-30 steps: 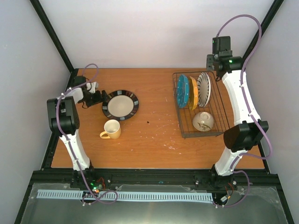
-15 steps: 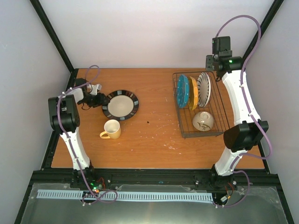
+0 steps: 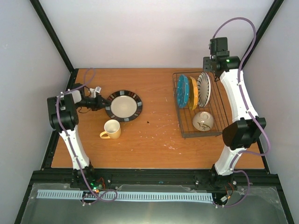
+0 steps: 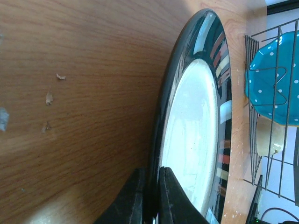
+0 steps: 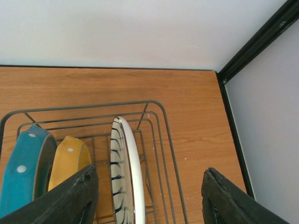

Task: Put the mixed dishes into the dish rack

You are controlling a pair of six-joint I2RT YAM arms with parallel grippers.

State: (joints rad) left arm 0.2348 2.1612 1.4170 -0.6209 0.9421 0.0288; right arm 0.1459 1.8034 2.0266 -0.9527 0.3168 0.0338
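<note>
Left end effector (image 4: 152,189) pinches the dark striped-rim plate (image 3: 124,105) at its left edge; dish rack (image 3: 202,135) lies well right across the desk (image 3: 154,135). Right end effector (image 5: 148,186) spread.

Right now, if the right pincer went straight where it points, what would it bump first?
The right pincer would probably meet the black-and-white striped plate standing in the dish rack, though depth is unclear.

No legible text, label, brand or number in any view. Dark marking on the cream round bowl (image 3: 203,120) in the dark wire dish rack (image 3: 220,108), too small to read.
</note>
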